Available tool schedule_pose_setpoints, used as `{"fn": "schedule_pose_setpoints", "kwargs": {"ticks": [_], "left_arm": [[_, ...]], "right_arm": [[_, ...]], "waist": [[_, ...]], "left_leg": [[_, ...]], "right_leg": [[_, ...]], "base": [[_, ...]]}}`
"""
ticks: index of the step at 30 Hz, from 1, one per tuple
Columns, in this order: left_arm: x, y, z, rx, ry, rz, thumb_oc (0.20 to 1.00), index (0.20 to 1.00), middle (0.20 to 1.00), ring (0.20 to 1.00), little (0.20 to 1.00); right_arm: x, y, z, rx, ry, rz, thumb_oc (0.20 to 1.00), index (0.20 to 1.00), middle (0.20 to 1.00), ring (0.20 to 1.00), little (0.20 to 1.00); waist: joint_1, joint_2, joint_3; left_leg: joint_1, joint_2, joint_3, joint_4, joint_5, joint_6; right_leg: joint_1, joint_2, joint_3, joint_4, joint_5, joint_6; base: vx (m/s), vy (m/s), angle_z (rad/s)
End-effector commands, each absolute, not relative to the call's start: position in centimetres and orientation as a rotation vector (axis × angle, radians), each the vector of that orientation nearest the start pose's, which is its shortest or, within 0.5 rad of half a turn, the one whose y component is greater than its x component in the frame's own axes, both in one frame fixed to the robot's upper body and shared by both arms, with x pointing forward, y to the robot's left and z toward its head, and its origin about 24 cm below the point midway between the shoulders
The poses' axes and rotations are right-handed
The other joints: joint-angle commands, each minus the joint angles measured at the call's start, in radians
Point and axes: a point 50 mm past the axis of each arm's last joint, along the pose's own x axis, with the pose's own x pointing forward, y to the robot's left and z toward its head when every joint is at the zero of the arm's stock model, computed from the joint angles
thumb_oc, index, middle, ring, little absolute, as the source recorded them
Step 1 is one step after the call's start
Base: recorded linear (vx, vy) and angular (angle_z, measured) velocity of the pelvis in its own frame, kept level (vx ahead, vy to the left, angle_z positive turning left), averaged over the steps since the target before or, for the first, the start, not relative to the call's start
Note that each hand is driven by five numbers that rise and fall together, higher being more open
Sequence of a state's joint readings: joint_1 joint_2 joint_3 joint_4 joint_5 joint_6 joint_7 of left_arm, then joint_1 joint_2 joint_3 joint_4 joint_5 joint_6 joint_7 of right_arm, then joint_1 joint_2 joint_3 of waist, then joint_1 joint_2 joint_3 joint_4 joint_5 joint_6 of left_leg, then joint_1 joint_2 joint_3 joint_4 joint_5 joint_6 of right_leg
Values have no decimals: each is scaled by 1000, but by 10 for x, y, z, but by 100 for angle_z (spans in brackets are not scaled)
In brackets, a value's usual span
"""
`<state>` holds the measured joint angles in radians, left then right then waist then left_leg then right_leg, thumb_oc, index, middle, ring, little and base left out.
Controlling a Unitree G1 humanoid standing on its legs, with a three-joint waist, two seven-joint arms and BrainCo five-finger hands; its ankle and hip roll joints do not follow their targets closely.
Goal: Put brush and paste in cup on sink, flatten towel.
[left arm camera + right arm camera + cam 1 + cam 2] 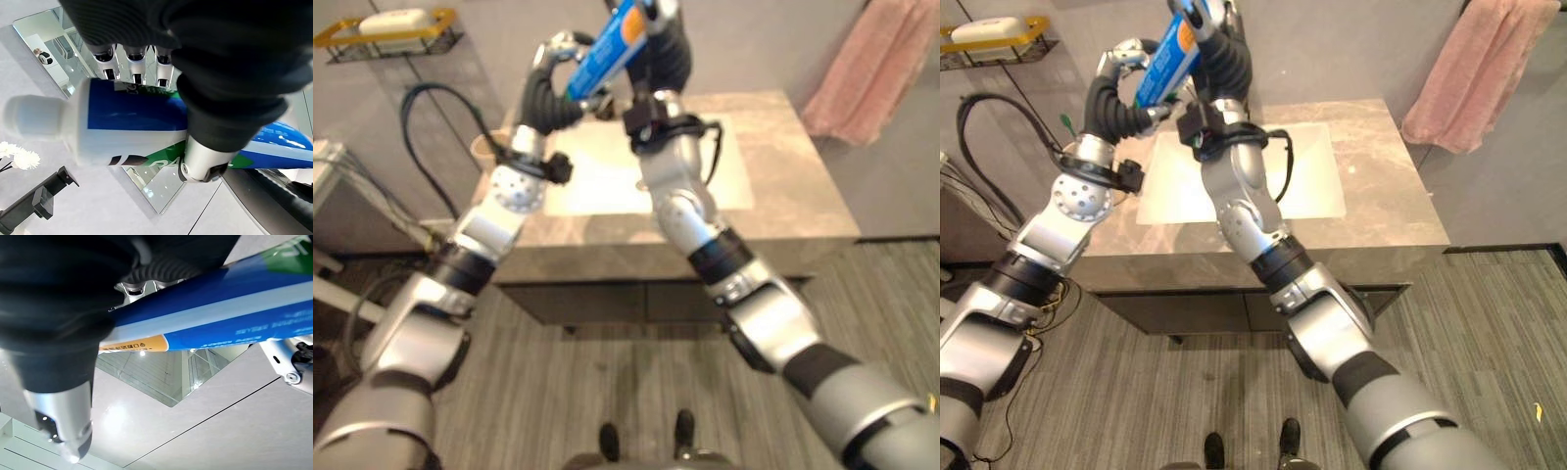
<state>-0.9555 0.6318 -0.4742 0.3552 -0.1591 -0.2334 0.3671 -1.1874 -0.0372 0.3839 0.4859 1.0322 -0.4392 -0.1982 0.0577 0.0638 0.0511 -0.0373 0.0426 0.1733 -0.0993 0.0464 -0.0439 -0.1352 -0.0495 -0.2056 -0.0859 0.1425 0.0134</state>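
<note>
Left eye view: you have both hands raised above the marble-topped table (803, 211) with its pale sunken sink (607, 176). The left hand (553, 61) and the right hand (658, 22) both meet the blue tube of toothpaste with a white cap and an orange end (607, 49), which slants in the air above the sink's far edge. A pale cup (485, 150) stands on the table just left of the sink. A pink cloth towel (871, 69) hangs on the wall to the right of the table, and a yellow-rimmed wire shelf with a white bar of soap (391, 24) sits on the wall to the table's left.

Right eye view: the same tube crosses between your two hands above the sink, its orange end uppermost at the right hand. A green-tipped stick (1067, 125) pokes up by the table's left edge; you cannot tell for sure what it is.

Left wrist view: your left hand's fingers (134, 58) and thumb (205, 156) curl round the tube near its white cap (34, 117), gripping it.

Right wrist view: the tube's orange end lies against the right hand's dark cover; a thumb (63, 426) points free, and you cannot tell whether this hand grips.
</note>
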Motion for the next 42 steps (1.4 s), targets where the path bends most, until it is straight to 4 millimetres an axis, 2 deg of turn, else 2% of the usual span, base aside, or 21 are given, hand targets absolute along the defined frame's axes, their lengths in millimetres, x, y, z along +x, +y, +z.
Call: {"fn": "schedule_pose_setpoints", "kwargs": {"ticks": [1, 2, 7, 8, 9, 24, 25, 26, 27, 42], "left_arm": [[362, 145, 287, 509, -843, 15, 200, 200, 200, 200, 200], [362, 146, 288, 512, -846, 20, 200, 200, 200, 200, 200], [361, 150, 291, 511, -857, 35, 200, 200, 200, 200, 200], [361, 151, 291, 511, -858, 38, 200, 200, 200, 200, 200], [361, 151, 292, 510, -860, 39, 200, 200, 200, 200, 200], [357, 168, 303, 541, -888, 94, 200, 200, 200, 200, 200], [357, 169, 303, 541, -887, 95, 200, 200, 200, 200, 200], [356, 170, 303, 541, -886, 99, 200, 200, 200, 200, 200], [356, 171, 303, 543, -887, 103, 200, 200, 200, 200, 200], [354, 172, 304, 537, -895, 112, 200, 200, 200, 200, 200]], "right_arm": [[335, -7, 326, 927, -707, 543, 940, 940, 940, 940, 940], [336, -9, 325, 912, -709, 534, 1000, 1000, 1000, 1000, 1000], [339, -10, 320, 890, -697, 516, 1000, 1000, 1000, 1000, 1000], [340, -11, 319, 883, -695, 509, 959, 959, 959, 959, 959], [340, -11, 318, 876, -691, 506, 1000, 1000, 1000, 1000, 1000], [349, -12, 302, 724, -641, 485, 1000, 1000, 1000, 1000, 1000], [349, -12, 301, 722, -640, 484, 950, 950, 950, 950, 950], [349, -13, 300, 717, -638, 479, 288, 288, 288, 288, 288], [350, -13, 300, 713, -637, 474, 200, 200, 200, 200, 200], [350, -16, 301, 710, -646, 430, 200, 200, 200, 200, 200]], "waist": [[9, -32, -51], [8, -31, -53], [6, -31, -55], [6, -31, -55], [6, -31, -55], [-5, -32, -54], [-5, -31, -53], [-6, -31, -52], [-7, -31, -52], [-10, -28, -48]], "left_leg": [[22, 72, -31, 12, -43, -50], [23, 73, -29, 12, -43, -51], [27, 74, -26, 12, -43, -51], [28, 74, -26, 12, -43, -51], [28, 74, -25, 12, -43, -52], [33, 75, -26, 12, -39, -53], [33, 76, -26, 12, -39, -53], [34, 76, -26, 12, -39, -53], [35, 76, -25, 12, -39, -53], [40, 75, -26, 12, -40, -53]], "right_leg": [[87, -86, -11, -1, -74, 99], [88, -85, -10, -1, -74, 99], [89, -84, -8, -1, -75, 99], [90, -84, -7, -1, -75, 99], [90, -84, -7, -1, -74, 98], [97, -82, -5, -1, -75, 94], [97, -82, -4, -1, -75, 94], [97, -81, -4, -1, -75, 94], [97, -81, -3, -1, -76, 94], [105, -79, -4, -1, -79, 92]], "base": [[0, 0, 0], [0, 0, 0], [0, 0, 0], [0, 0, 0], [0, 0, 0], [0, 0, 0], [0, 0, 0], [0, 0, 0], [0, 0, 0], [0, 0, 0]]}}
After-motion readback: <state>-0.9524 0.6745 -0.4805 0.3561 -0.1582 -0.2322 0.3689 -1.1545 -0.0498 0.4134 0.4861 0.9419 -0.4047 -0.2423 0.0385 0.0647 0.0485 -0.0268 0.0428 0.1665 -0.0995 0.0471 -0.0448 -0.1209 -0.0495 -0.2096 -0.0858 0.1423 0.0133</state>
